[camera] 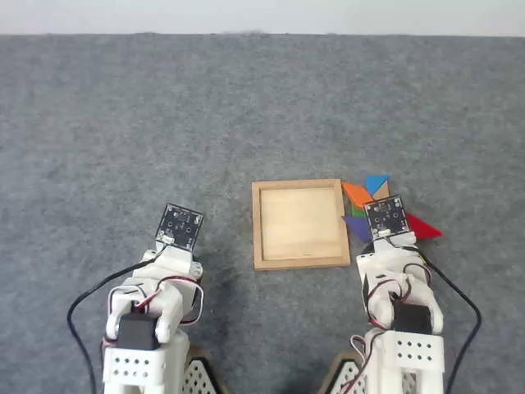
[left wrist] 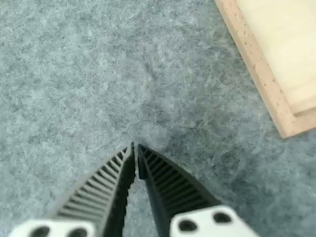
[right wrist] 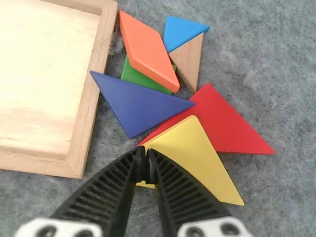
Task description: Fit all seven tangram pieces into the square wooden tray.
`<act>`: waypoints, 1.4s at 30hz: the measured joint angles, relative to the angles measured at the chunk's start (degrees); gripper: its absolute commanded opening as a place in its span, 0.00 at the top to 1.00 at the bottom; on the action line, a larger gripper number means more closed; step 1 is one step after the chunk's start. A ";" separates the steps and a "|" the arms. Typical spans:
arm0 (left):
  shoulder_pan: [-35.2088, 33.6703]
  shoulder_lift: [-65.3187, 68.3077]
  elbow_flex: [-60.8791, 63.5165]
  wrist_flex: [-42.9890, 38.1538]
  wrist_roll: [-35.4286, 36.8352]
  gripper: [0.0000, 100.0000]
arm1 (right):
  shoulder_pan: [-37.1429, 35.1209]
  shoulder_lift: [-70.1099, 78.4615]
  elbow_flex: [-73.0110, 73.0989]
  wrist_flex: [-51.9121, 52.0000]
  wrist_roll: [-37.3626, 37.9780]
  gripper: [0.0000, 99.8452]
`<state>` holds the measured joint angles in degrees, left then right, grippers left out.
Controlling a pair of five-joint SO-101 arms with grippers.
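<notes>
On the grey worktop (camera: 123, 123) the yellow triangle (right wrist: 197, 158) lies right at the tips of the closed right end effector (right wrist: 145, 158); the left end effector (left wrist: 136, 153), also closed, is well apart.

Work surface: mottled grey felt-like mat (camera: 246, 107), fibrous texture, running across the whole table. Along its far edge: plain pale whitish wall strip (camera: 262, 16). Lighting even; shadows soft.

Bright, even light; soft, faint shadows.
</notes>
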<state>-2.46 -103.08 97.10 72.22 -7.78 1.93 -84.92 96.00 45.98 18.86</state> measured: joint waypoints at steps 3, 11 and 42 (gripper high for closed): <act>0.00 0.00 0.00 0.00 0.00 0.99 | 0.00 0.00 0.00 1.14 0.00 0.99; 0.00 0.00 0.00 0.00 0.00 0.99 | 0.00 0.00 0.00 1.23 0.00 0.99; 0.00 0.00 0.00 0.00 0.00 0.99 | -1.14 0.09 -1.05 0.44 0.00 0.98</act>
<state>-2.46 -103.08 97.10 72.22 -7.78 0.79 -84.84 94.95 46.42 18.86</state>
